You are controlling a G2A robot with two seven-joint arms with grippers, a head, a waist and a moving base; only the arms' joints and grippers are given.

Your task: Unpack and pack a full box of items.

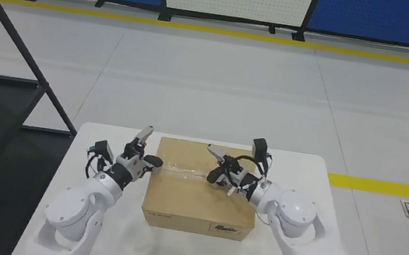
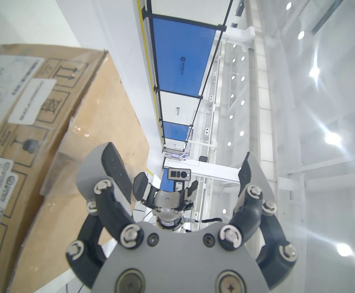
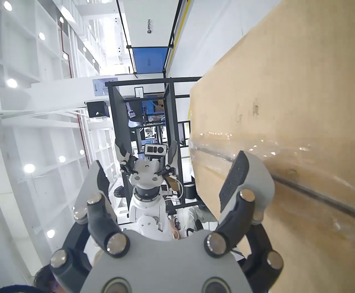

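Box [image 1: 198,201] has left hand [image 1: 148,147] beside, right hand [image 1: 215,164] above.

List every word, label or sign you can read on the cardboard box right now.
No text on the cardboard box is clear enough to quote.
White labels: print blurred.
Handling symbols: a pair of arrows can be made out; the others are unclear.
Round stickers: blurred.
Dark print by the box's edge nearest the robot: too small.
Faint pen marks: illegible.
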